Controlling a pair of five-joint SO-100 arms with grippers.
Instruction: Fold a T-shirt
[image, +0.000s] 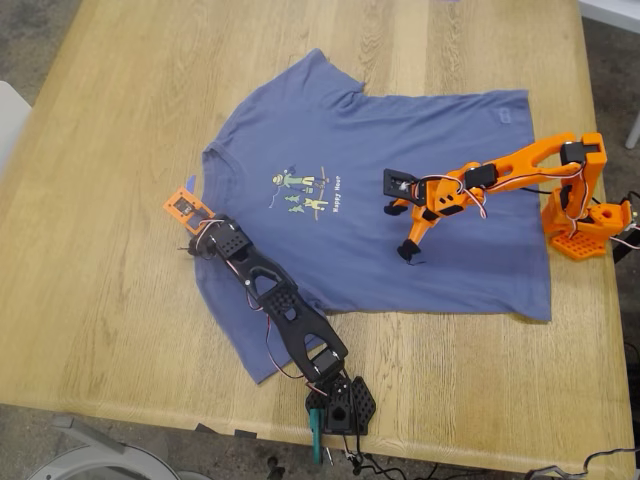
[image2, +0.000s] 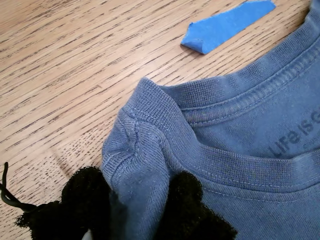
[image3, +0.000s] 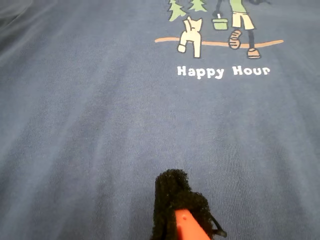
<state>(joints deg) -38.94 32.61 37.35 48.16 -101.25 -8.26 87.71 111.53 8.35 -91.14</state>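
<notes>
Wooden surface (image: 120, 250); T-shirt (image: 420, 200) spread flat mid-surface, print up; first hand (image2: 140, 210) pinching collar fold at neck; second hand (image3: 175, 210) over shirt body, spread or pressed together: cannot tell; blue tape scrap (image2: 225, 25) near collar

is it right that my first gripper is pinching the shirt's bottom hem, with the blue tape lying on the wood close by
Not quite. My first gripper is pinching the T-shirt at its ribbed collar, not the bottom hem; the first wrist view shows the neckline bunched between the black pads. The rest holds: the blue tape lies on the wooden table nearby.
</notes>
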